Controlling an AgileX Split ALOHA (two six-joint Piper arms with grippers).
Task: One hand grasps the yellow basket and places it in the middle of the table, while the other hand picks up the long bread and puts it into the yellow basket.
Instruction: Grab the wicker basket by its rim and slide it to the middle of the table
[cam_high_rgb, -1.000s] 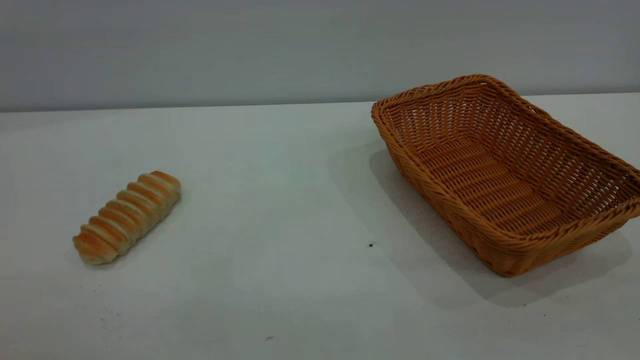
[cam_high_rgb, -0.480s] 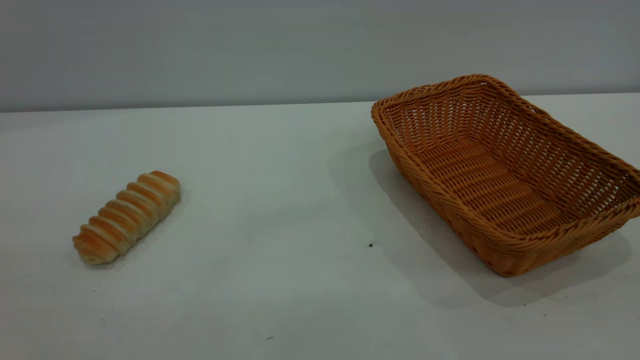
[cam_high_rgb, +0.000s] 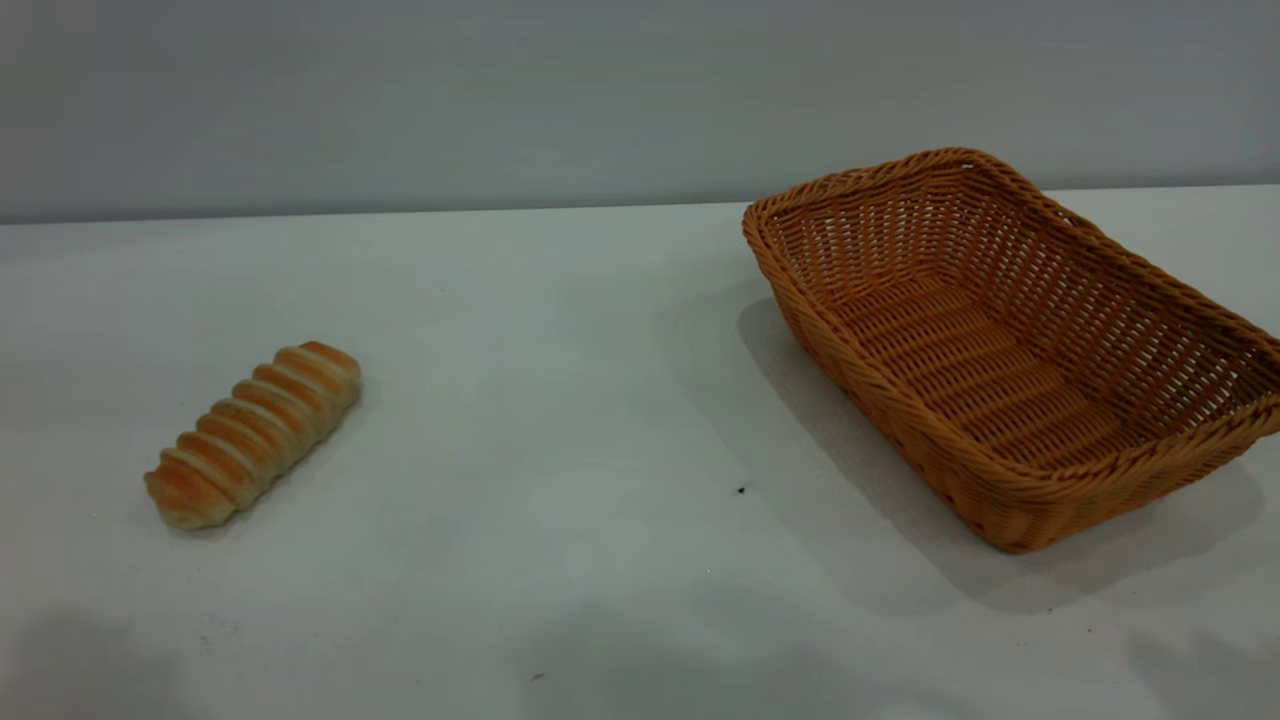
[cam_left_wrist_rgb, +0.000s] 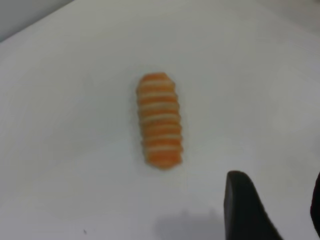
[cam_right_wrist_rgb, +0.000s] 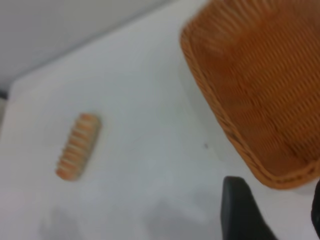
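The long bread (cam_high_rgb: 253, 433) lies on the left of the white table (cam_high_rgb: 560, 400), angled, ridged top up. The yellow basket (cam_high_rgb: 1100, 290), empty and upright, stands at the right, its far corner near the table's back edge. Neither gripper shows in the exterior view. In the left wrist view my left gripper (cam_left_wrist_rgb: 280, 200) hangs open above bare table, a short way from the bread (cam_left_wrist_rgb: 159, 120). My right gripper (cam_right_wrist_rgb: 280, 200) is open too, over bare table beside the basket's (cam_right_wrist_rgb: 260, 75) near corner, with the bread (cam_right_wrist_rgb: 78, 146) far off.
A grey wall runs behind the table's back edge. A few dark specks (cam_high_rgb: 741, 490) dot the tabletop between bread and basket. Soft shadows lie along the table's front edge.
Soft shadows have appeared along the table's front edge in the exterior view. The bread and the basket have not moved.
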